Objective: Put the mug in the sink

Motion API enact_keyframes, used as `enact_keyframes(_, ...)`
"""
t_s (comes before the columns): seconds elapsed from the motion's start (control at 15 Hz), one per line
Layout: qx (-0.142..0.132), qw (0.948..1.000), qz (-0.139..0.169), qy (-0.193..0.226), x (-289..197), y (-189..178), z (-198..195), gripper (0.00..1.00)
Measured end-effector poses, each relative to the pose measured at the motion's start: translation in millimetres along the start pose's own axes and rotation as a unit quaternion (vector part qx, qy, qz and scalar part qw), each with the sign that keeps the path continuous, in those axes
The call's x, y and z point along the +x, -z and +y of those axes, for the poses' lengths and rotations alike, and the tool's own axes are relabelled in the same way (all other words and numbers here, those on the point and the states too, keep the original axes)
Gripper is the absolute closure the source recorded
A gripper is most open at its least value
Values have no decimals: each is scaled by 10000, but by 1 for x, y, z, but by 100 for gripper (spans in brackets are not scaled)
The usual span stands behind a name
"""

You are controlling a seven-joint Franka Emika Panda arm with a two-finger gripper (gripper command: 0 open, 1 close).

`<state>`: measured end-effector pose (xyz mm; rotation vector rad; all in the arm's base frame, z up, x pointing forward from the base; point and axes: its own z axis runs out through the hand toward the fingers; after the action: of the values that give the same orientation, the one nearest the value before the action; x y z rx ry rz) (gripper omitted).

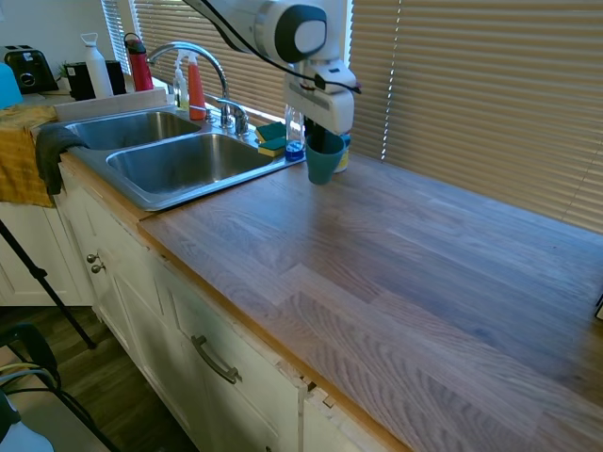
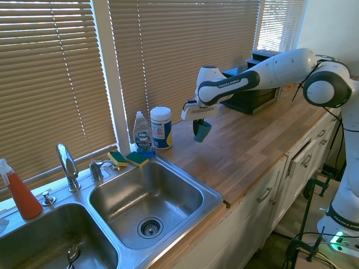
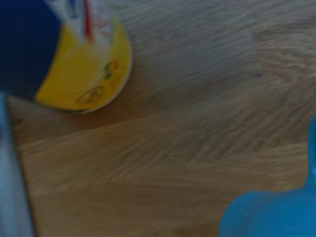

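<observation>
The teal mug (image 1: 322, 160) (image 2: 202, 131) hangs in the air above the wooden counter, a short way right of the sink's edge. My gripper (image 1: 323, 138) (image 2: 198, 124) is shut on its rim from above. A blurred blue part of the mug (image 3: 271, 212) rises from the bottom of the wrist view. The stainless double sink (image 1: 193, 193) (image 2: 216, 196) lies to the left in the first exterior view, with its near basin (image 1: 184, 160) (image 2: 147, 196) nothing but bare steel and a drain.
A wipes canister (image 2: 161, 127) (image 3: 84, 64), a dish soap bottle (image 2: 143, 134) and two sponges (image 2: 128, 159) stand at the sink's back rim near the mug. The chrome faucet (image 1: 203, 61) (image 2: 67, 166) rises behind the basins. A cloth (image 1: 52, 146) hangs over the far basin's edge.
</observation>
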<state>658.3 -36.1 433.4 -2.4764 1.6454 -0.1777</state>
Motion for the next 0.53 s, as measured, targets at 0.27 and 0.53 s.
enact_keyframes(0.27,14,9984,220,517,-104,40,-5,100)
enact_keyframes(0.53,-20,9964,309,794,-156,32,-13,100)
